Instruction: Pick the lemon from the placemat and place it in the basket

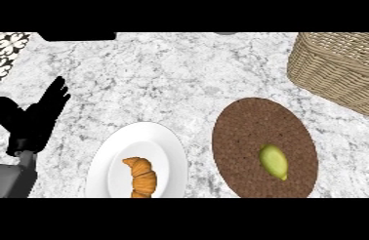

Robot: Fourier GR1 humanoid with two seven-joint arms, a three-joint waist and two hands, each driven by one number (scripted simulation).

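Head view: left robot hand (34, 118) open, empty

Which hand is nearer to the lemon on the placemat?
Left, the only one showing. The left hand rests open at the view's left edge, beyond the plate from the lemon. The right hand is not in view.

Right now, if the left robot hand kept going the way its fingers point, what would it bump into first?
Probably the black object. The open left robot hand points up and slightly right over bare grey marble counter; that way leads to the black object at the picture's far edge, though its height above the counter is unclear.
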